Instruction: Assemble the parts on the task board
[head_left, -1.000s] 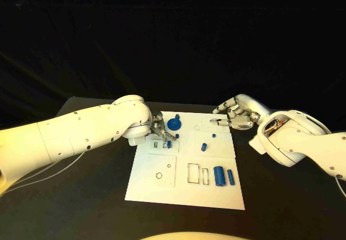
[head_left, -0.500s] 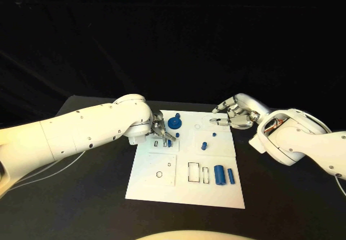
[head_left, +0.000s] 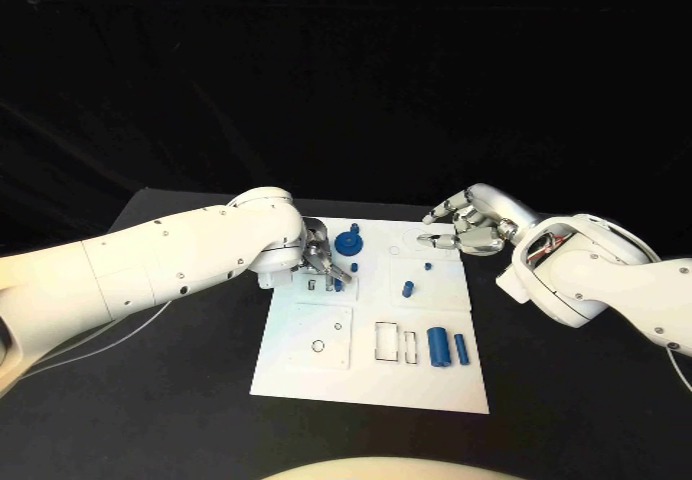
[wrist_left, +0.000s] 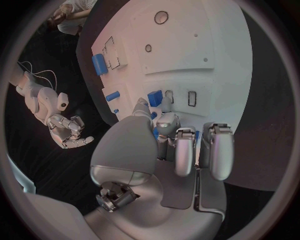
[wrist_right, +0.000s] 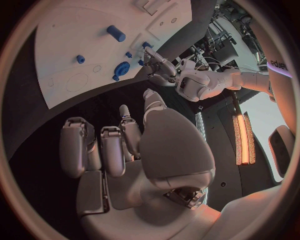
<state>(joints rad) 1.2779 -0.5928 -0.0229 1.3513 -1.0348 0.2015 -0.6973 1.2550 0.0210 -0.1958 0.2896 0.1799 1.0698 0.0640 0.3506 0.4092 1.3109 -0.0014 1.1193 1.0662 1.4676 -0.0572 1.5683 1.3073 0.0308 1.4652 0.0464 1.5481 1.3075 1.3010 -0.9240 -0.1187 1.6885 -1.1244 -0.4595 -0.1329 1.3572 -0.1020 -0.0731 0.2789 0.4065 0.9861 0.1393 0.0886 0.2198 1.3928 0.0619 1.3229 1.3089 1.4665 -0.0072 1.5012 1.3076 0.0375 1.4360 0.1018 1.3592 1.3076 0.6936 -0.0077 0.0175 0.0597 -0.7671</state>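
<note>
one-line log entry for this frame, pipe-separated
left hand: fingertips at small blue part at board slot | right hand: curled, holding nothing, beside task board far corner | two blue cylinders: lying near edge

The left robot hand (head_left: 323, 262) has its fingertips down at a small blue part (wrist_left: 154, 96) near the task board's (head_left: 325, 375) far left corner. In the head view the fingers cover most of that part, so whether they pinch it or only touch it cannot be told there. In the left wrist view the thumb and index fingertips show beside the blue part. The right robot hand (head_left: 469, 228) hangs at the board's far right corner with fingers curled; nothing lies inside them. The board's slot outlines are plain to see.
</note>
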